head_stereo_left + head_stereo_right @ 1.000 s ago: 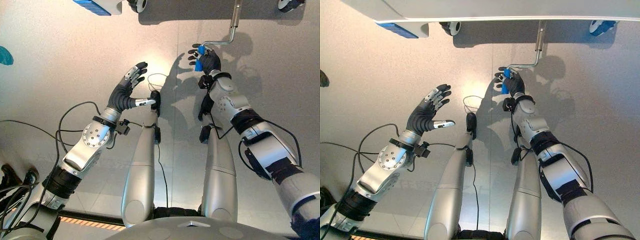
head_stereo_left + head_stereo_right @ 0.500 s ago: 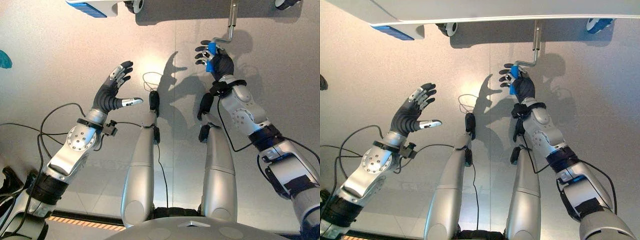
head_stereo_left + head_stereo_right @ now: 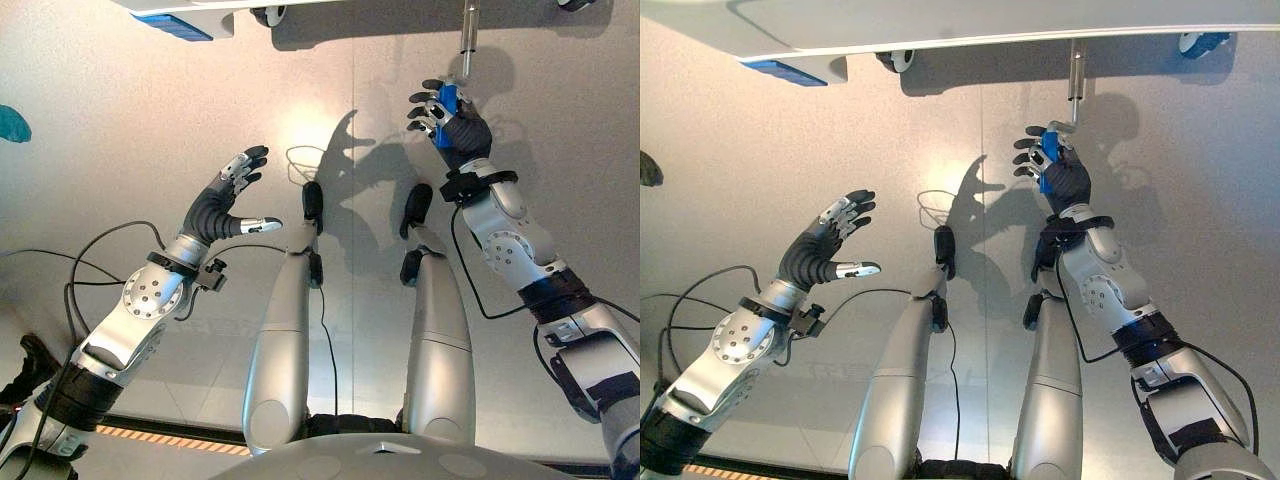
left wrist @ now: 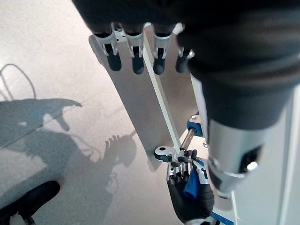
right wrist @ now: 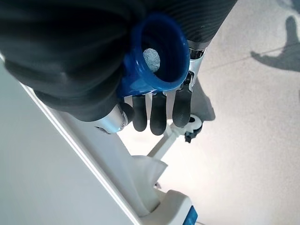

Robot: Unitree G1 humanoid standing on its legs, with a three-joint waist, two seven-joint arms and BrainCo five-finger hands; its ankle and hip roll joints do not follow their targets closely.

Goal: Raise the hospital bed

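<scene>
Hospital bed (image 3: 990, 25) cut off by the top edge, just its lower rim and underside in frame. Crank rod (image 3: 1075, 70) runs up under the frame, upper end hidden. Blue crank handle (image 3: 447, 100) mostly buried in the right robot hand (image 3: 455, 115), only a strip showing. Caster wheel (image 3: 1198, 42) clipped at the top edge. Teal object (image 3: 12, 123) cut by the left edge, can't tell what it is.

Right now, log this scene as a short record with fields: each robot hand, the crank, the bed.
right robot hand: curled round the blue crank handle
left robot hand: open, held in the air over the floor, holding nothing
crank: metal rod running from the handle up under the bed
hospital bed: white edge along the far side, caster wheel below it
</scene>
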